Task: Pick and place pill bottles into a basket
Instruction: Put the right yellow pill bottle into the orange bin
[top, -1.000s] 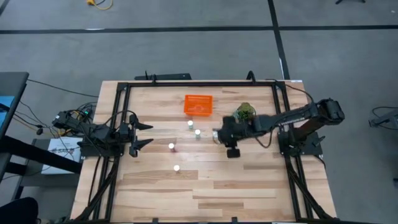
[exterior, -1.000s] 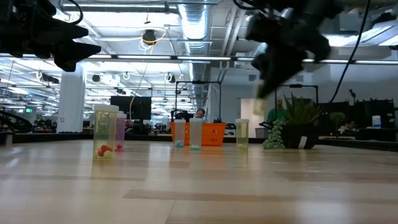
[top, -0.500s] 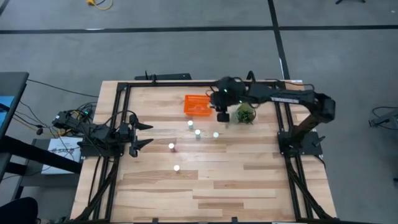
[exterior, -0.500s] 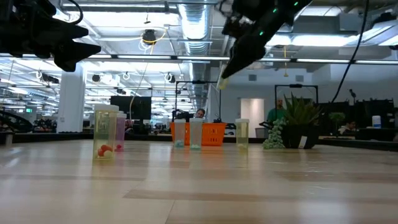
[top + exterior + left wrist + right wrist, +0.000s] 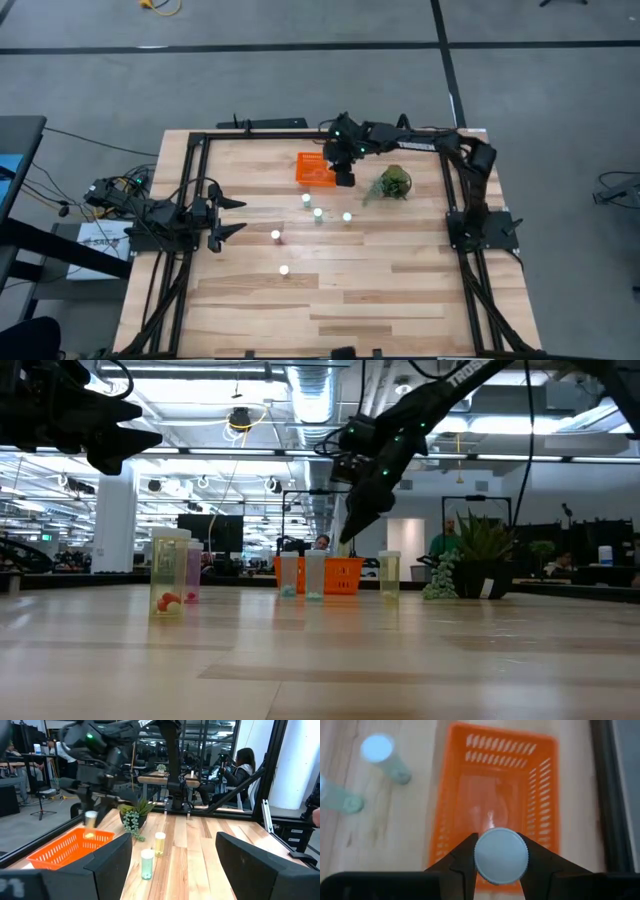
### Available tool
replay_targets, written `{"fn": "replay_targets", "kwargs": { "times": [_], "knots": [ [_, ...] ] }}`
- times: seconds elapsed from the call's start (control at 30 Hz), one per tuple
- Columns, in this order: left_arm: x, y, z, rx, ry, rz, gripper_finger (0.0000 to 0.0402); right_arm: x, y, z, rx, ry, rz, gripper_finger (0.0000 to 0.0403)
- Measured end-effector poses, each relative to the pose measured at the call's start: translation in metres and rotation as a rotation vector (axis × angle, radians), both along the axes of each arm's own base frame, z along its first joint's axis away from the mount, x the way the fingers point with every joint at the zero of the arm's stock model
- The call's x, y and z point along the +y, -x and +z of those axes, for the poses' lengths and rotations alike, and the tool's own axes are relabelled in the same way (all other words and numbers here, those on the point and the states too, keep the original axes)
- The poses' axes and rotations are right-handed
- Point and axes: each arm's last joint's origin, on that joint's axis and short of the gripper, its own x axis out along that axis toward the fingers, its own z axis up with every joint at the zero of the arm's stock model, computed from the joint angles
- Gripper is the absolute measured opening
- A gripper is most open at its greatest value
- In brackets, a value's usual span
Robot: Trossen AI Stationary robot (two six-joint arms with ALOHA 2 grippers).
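The orange basket (image 5: 318, 168) stands near the table's far edge. My right gripper (image 5: 343, 178) hovers over its right end, shut on a white-capped pill bottle (image 5: 501, 856), which also shows in the left wrist view (image 5: 90, 821). Three more pill bottles (image 5: 307, 200) (image 5: 318, 213) (image 5: 347, 216) stand upright on their bases just in front of the basket. Two others (image 5: 275, 236) (image 5: 284, 270) stand nearer the table's middle. My left gripper (image 5: 240, 216) waits open and level at the table's left edge, touching nothing. My right gripper pinches the pill bottle at its upper end, with one finger (image 5: 462, 861) on each side of the round white cap (image 5: 481, 857). The fingers slant down from the table's right and far side. The bottle hangs below them, clear of the basket (image 5: 495, 795).
A green leafy plant (image 5: 393, 183) stands right of the basket, close under my right arm. A black frame (image 5: 300, 135) runs round the table's edges. Bare wood fills the near half of the table (image 5: 350, 300). People sit in the room beyond.
My right gripper has swung from the table's middle toward the far edge and leftward, past the plant, to a spot above the basket's right end. It has stayed shut on the bottle, which has kept clear of the table throughout.
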Motion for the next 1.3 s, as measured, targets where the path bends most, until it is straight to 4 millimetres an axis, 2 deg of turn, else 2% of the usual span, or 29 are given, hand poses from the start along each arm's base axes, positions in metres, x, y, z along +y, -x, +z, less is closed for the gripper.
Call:
{"fn": "replay_targets", "kwargs": {
  "times": [0.2,0.33,0.87,1.13,1.3],
  "knots": [
    [0.0,0.0,0.0,0.0,0.0,-0.001,0.0277,-0.02,-0.002,-0.007,0.014,-0.029,-0.028,0.0109],
    [0.0,0.0,0.0,0.0,0.0,-0.001,0.0277,-0.029,0.005,-0.008,0.008,-0.091,-0.048,0.0109],
    [0.0,0.0,0.0,0.0,0.0,-0.002,0.0277,-0.034,0.011,-0.011,0.029,-0.114,-0.064,0.0109],
    [0.0,0.0,0.0,0.0,0.0,-0.002,0.0277,-0.038,0.004,-0.036,0.068,-0.119,-0.064,0.0109],
    [0.0,0.0,0.0,-0.001,0.0,-0.002,0.0277,-0.041,0.005,-0.034,0.055,-0.111,-0.073,0.0109]
  ]
}}
